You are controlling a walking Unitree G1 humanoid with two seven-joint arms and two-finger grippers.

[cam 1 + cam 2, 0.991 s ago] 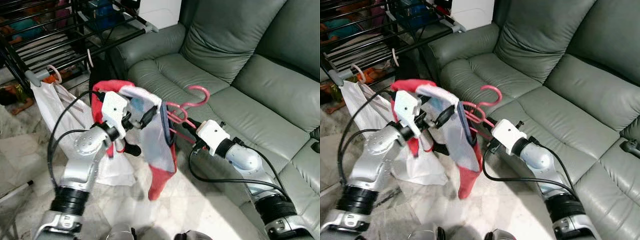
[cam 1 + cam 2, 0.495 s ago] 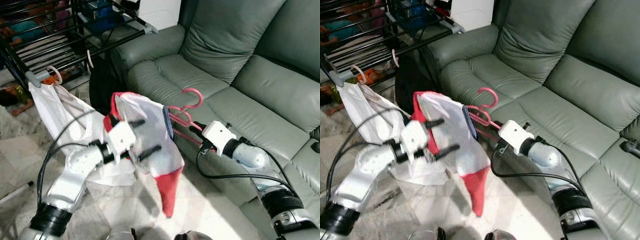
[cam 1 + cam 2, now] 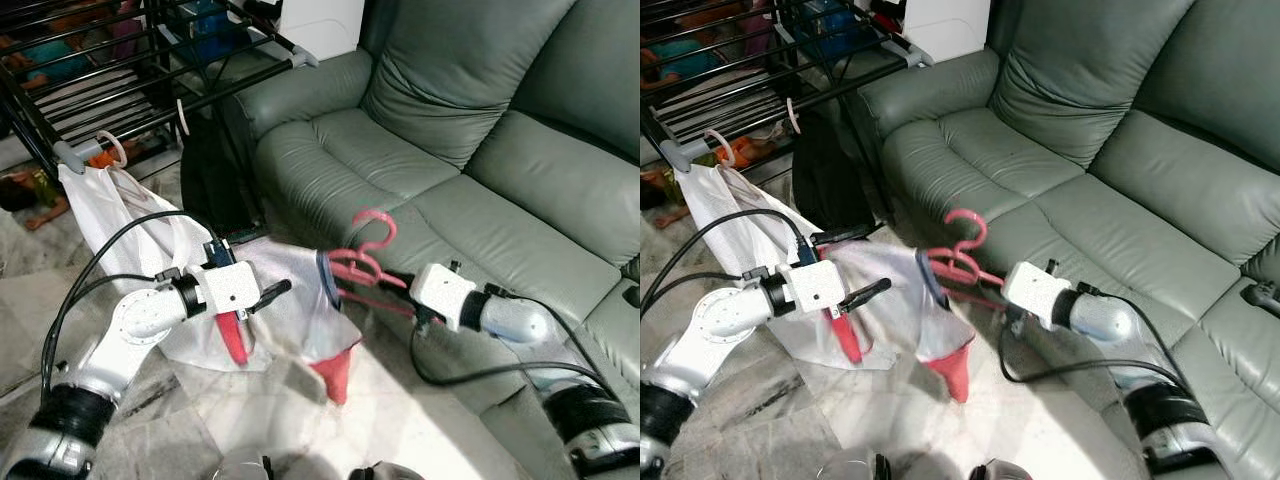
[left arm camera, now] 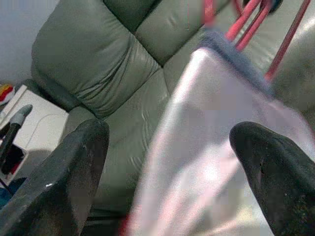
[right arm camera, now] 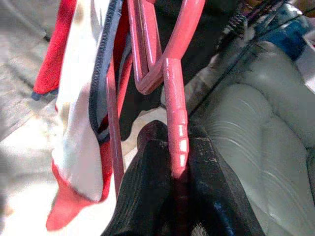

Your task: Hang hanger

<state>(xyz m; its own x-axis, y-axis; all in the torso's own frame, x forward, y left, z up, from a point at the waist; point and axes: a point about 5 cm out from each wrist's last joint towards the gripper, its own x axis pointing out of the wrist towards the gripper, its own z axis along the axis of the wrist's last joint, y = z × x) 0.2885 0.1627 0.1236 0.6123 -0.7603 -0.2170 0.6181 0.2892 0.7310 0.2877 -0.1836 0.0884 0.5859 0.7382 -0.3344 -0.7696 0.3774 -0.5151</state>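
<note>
Now right gripper (image 5: 172,162) clamped on pink hanger (image 3: 362,262); left gripper (image 4: 172,162) spread beside garment (image 3: 300,310)

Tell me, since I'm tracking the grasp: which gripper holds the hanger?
The right gripper, shut on the pink hanger; the left gripper is open beside the shirt.

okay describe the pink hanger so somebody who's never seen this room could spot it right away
Start at the big grey-green sofa. In front of its seat edge, the right gripper has its fingers shut on a pink hanger whose hook curls upward. A white and red garment droops from it toward the floor, unlike the hanger with the white cloth on the black drying rack.
</note>
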